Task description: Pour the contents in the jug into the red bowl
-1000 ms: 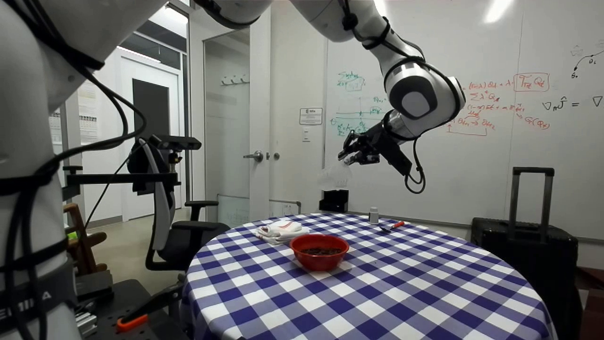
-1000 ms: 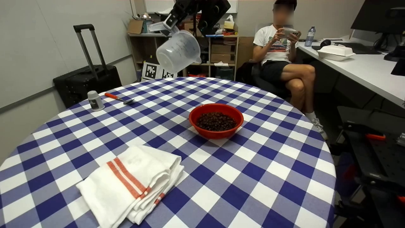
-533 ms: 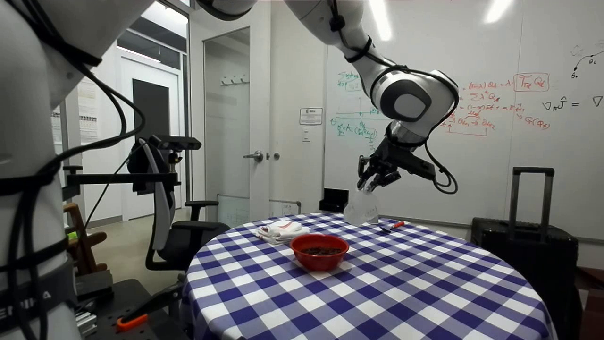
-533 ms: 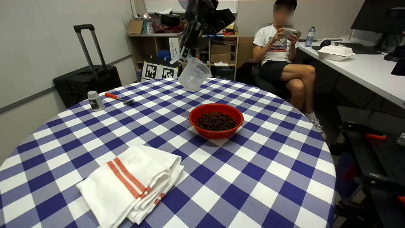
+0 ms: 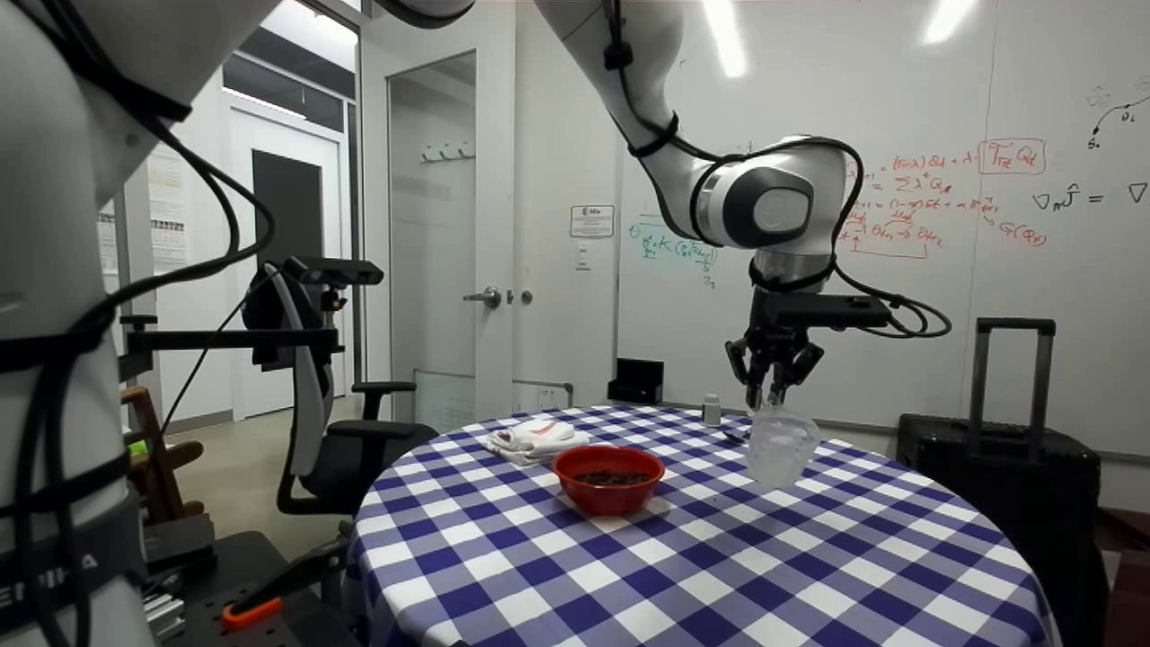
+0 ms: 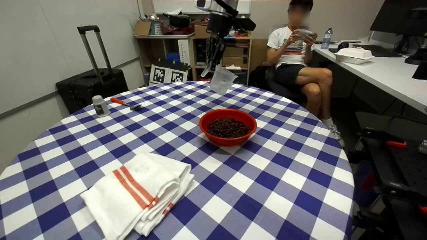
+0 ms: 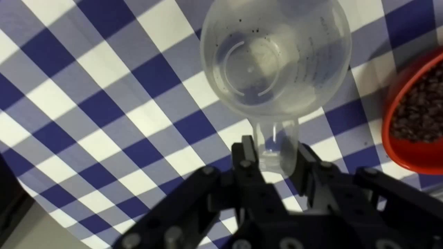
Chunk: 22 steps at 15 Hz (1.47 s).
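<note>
Gripper (image 7: 276, 152) pinching jug (image 7: 273, 69) by handle (image 7: 277, 133), jug slightly tilted over checked cloth (image 6: 218, 209), dark specks (image 7: 256, 31) inside, red bowl (image 6: 230, 142) near but apart, beans (image 6: 228, 128) in bowl.

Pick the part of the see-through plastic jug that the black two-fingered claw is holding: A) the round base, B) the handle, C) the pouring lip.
B: in the wrist view, the black gripper is closed on the handle of the see-through jug, one finger either side.

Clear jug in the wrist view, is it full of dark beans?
No, only a few dark specks show in the clear jug, while the dark beans lie in the red bowl.
</note>
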Tool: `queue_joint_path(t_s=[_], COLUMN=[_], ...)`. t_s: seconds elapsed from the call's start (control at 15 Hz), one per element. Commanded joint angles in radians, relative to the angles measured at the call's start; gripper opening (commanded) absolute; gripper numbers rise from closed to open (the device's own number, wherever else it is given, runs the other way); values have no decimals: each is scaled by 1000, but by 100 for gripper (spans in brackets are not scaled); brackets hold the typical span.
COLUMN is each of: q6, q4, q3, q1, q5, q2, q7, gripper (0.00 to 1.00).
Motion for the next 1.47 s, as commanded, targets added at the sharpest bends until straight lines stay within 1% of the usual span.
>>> queue_joint_path(t_s=[0.0,0.2,0.4,0.47,0.6,0.73,0.87,1.0,1.13,1.4], q6=[122,129,51,12,-102,-239,-374,-438,-449,-416], q4=[-99,-129,-127,-122,-112,-99,-86,-78,-68,-58], q3=[-35,-89,-140,-150,-148,-123,-80,-33,4,42], q1=[34,75,122,135,153,158,146,122,98,59], q5=[-232,-470,-705,-775,-893,-970,-1001,-984,-938,-839], q2=[-54,-66,-72,-74,-81,-84,-79,-71,-59,-39], q7=[174,369,566,621,697,719,683,664,678,717], gripper=[7,7,7,7,7,7,7,7,7,7])
